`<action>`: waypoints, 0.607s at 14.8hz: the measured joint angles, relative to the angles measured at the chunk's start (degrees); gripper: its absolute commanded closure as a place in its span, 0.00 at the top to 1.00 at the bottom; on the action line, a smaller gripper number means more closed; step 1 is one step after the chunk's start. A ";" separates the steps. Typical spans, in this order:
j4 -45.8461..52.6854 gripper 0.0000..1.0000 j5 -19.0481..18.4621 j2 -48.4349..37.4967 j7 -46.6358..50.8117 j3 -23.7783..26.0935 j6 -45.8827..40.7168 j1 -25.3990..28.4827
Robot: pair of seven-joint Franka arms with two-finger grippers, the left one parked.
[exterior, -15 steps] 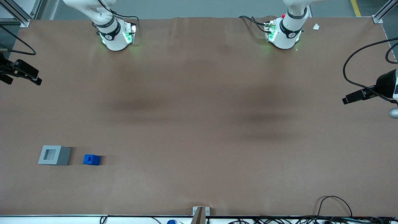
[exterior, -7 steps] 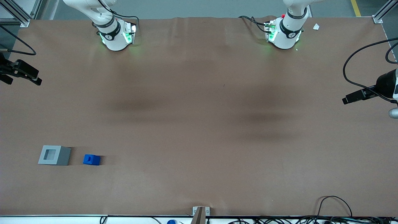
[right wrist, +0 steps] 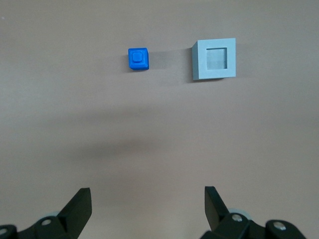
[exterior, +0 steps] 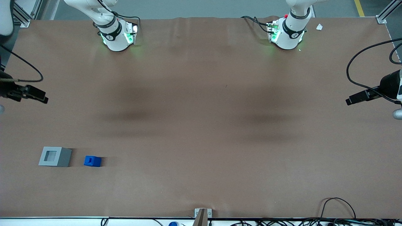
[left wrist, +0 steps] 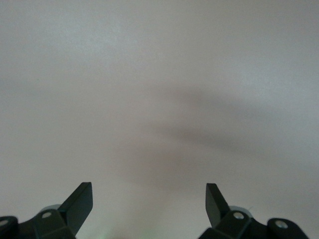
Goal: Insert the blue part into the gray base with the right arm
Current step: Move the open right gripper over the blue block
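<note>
Blue part sat on brown table just beside gray base, untouched.
My gripper hung spread wide, well apart from both, nothing between; my arm was mostly cut off.

Even overhead light, soft shadows, sharp focus throughout

Bench w/ brown matte cover, soft dark shadow patches mid-surface. Gray floor along its edge farthest from front cam, yellow floor stripe there. Aluminium frame posts at corners. Black cables bunched along nearest edge.
</note>
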 measured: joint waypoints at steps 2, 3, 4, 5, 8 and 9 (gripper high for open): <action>-0.01 1.00 0.00 2.01 0.00 0.00 1.45 -0.21; -0.01 1.00 0.00 2.80 0.00 -0.01 2.31 -0.31; -0.02 1.00 0.00 3.62 0.00 -0.01 3.31 -0.36; -0.04 1.00 0.05 4.46 0.00 0.00 4.26 -0.37; -0.13 1.00 0.97 7.53 0.00 0.04 7.51 -0.37; -0.18 1.00 1.22 8.87 0.00 0.06 9.21 -0.37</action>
